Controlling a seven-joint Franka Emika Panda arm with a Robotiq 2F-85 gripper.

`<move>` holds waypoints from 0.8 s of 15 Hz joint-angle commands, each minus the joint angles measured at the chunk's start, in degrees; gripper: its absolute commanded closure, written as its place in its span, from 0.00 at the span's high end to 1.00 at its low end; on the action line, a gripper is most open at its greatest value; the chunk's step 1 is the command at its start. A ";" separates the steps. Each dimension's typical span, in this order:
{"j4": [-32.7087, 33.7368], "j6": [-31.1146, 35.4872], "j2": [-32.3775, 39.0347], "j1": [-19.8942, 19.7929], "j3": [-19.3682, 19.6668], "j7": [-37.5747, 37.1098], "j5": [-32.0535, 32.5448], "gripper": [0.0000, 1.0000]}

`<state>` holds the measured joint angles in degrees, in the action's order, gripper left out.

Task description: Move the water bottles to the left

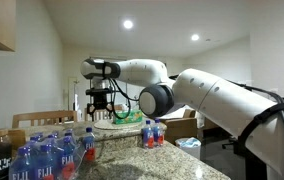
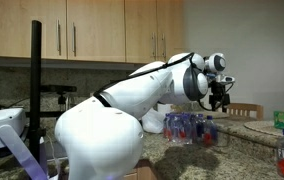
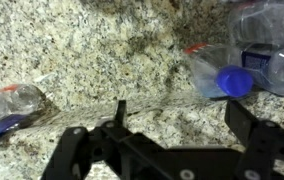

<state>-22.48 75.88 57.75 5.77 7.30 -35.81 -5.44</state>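
End effector (image 1: 100, 103) wide open, nothing held, up off the granite surface (image 1: 197, 165). Water bottles (image 1: 152, 134): small cluster w/ blue caps + red labels, standing on surface, apart from end effector on the arm's side in an exterior view. Wrist view: bottles at right edge, another (image 3: 7, 105) at left edge, bare granite btwn them; fingers (image 3: 72, 155) spread at bottom, touching none. FIJI pack (image 1: 37, 160) in foreground, well apart from cluster.
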 commanded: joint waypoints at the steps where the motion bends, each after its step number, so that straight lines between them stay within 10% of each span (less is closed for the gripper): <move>1: -1.78 -1.95 -2.04 -2.54 -1.04 5.51 -0.96 1.00; 12: -1.93 -9.79 -2.23 -10.56 -1.12 13.83 -0.92 1.00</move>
<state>-22.50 68.40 57.23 -2.49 6.88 -25.81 -5.53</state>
